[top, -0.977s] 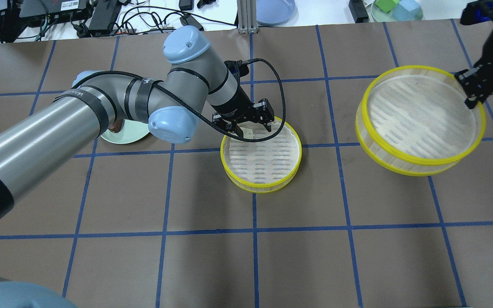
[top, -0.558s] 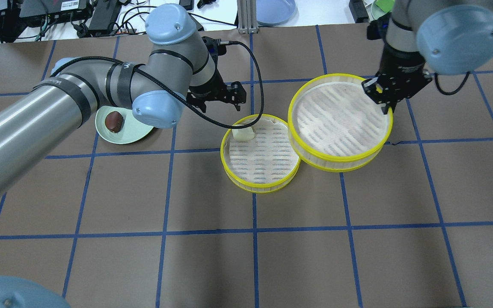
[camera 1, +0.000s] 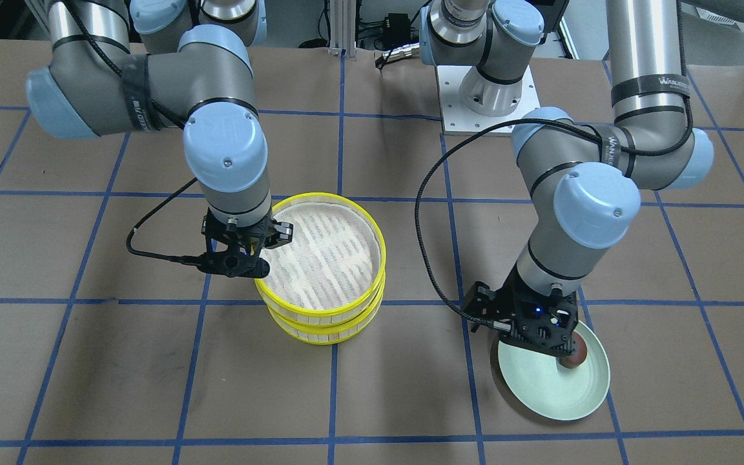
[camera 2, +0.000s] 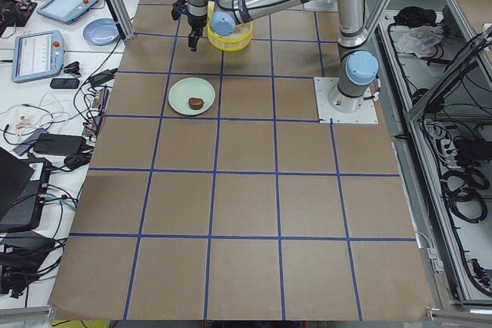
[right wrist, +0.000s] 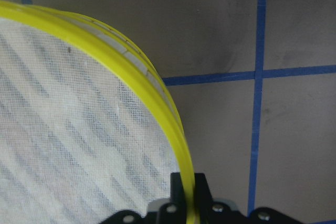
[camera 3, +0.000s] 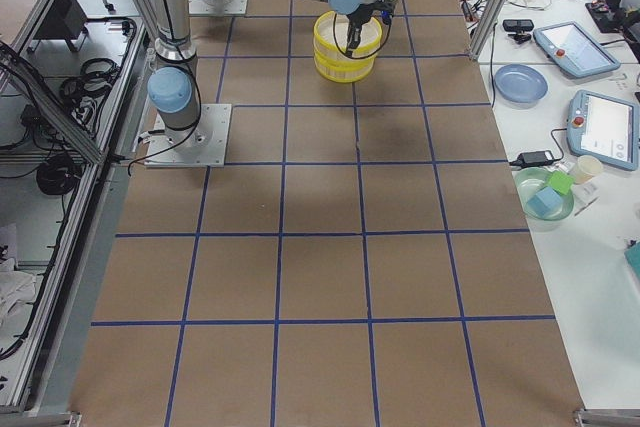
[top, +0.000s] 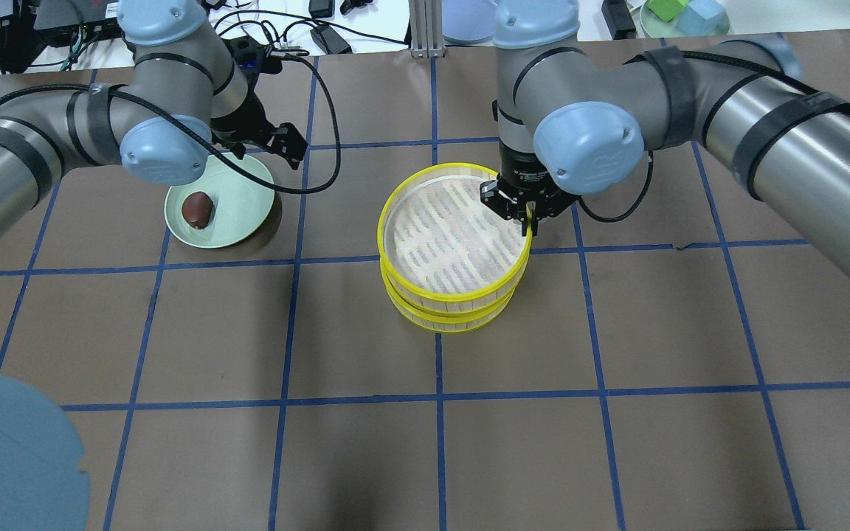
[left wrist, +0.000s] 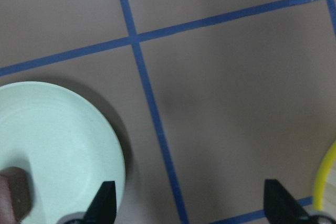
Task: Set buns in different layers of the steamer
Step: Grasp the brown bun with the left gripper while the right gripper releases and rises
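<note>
My right gripper (top: 528,217) is shut on the yellow rim of the upper steamer layer (top: 454,232), which is just above the lower steamer layer (top: 443,321). The right wrist view shows the fingers (right wrist: 178,187) pinching that rim (right wrist: 131,61). The white bun is hidden under the upper layer. A brown bun (top: 196,209) lies on a pale green plate (top: 244,195). My left gripper (top: 270,147) is open and empty, over the plate's far right edge. In the left wrist view, the gripper (left wrist: 194,205) has the plate (left wrist: 52,140) and the bun (left wrist: 13,198) at the left.
The lower layer stands mid-table on brown paper with blue tape lines. The plate (camera 1: 553,387) is to the robot's left of it. Cables, tablets and bowls lie beyond the table's far edge (top: 469,15).
My right arm carried the upper layer leftward and is lowering it onto the lower layer, covering the white bun. My left gripper left the white bun in the lower layer and moved left to the plate.
</note>
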{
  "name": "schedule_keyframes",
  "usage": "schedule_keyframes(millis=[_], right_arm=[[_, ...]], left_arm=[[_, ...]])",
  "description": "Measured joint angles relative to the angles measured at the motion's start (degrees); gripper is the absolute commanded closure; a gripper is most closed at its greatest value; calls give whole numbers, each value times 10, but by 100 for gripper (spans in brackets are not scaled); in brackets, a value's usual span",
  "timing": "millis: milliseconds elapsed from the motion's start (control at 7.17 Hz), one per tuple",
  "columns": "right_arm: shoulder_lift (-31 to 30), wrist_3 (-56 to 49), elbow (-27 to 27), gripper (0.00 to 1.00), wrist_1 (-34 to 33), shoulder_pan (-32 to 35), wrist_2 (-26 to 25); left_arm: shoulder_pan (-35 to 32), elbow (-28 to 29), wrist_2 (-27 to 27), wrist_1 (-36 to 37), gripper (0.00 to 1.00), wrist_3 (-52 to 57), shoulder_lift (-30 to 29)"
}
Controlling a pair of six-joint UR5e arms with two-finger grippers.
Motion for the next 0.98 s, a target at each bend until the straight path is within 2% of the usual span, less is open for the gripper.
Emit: schedule_keyframes(millis=[419,558,698,837,977], right_arm=[[11,-4,27,100,-47,6,-29],[11,-9,31,84,-49,7,-38],[12,-11,37,1,-50,7,-42],[11,-11,41,0,-50,6,-42],[7,-11,38,0,-50,5,-38]], left_arm=[[90,-4,0,2,0,141,-25],[99,-4,-1,12,0,155,-38],[103,-4,-1,31,0,172,-55],[106,-4,-1,43,0,196,-71],[111,-4,0,48,7,215,-84]])
